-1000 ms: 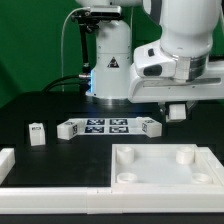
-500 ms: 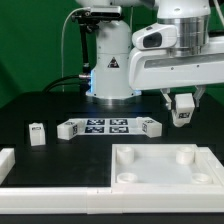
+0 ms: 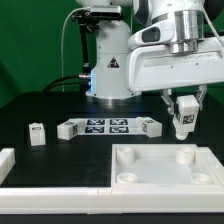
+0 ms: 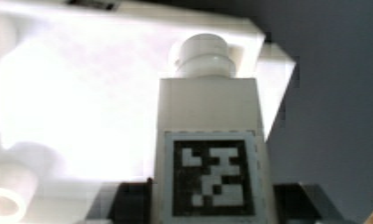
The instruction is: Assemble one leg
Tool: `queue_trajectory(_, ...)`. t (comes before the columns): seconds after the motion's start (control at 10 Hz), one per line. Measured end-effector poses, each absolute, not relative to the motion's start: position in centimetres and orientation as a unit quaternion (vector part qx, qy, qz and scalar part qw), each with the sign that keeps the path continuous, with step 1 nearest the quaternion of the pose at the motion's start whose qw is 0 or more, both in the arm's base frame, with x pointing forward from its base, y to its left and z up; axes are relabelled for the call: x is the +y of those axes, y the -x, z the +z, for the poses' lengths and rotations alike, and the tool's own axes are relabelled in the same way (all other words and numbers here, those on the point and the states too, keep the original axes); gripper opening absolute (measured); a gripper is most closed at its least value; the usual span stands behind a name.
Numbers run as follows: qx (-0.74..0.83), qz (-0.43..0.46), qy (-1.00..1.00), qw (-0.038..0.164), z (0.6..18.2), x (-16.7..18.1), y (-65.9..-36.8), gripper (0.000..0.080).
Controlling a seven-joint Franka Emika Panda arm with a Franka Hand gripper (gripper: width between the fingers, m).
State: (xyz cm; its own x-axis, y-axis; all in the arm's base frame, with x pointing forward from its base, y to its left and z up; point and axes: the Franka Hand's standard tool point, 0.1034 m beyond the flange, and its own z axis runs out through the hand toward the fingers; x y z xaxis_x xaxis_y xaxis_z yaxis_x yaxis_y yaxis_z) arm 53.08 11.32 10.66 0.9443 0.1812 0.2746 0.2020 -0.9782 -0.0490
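Observation:
My gripper (image 3: 183,112) is shut on a leg (image 3: 183,121), a small white post with a black-and-white tag, and holds it in the air above the far right corner of the white square panel (image 3: 160,170). In the wrist view the leg (image 4: 209,130) fills the middle, tag toward the camera, its rounded tip pointing at the panel (image 4: 76,110) below; the dark fingers (image 4: 130,200) clamp both its sides. A second leg (image 3: 37,133) stands on the table at the exterior view's left.
The marker board (image 3: 108,127) lies in the middle of the dark table. A white rail (image 3: 20,165) runs along the front left edge. The robot base (image 3: 108,70) stands behind the marker board.
The arm has turned and risen, bringing the held leg up and slightly toward the panel's far right corner. Nothing else moved.

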Motion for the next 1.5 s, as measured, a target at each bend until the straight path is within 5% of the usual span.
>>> queue_trajectory(0.5,-0.103,-0.146,0.983,0.037,10.6,11.3,-53.5,0.0291)
queue_trajectory(1.1,-0.139,-0.204,0.968,0.038,10.2,12.6,-60.7,0.0291)
queue_trajectory(1.5,-0.141,-0.229,0.963,0.033,10.1,12.1,-60.8,0.0291)
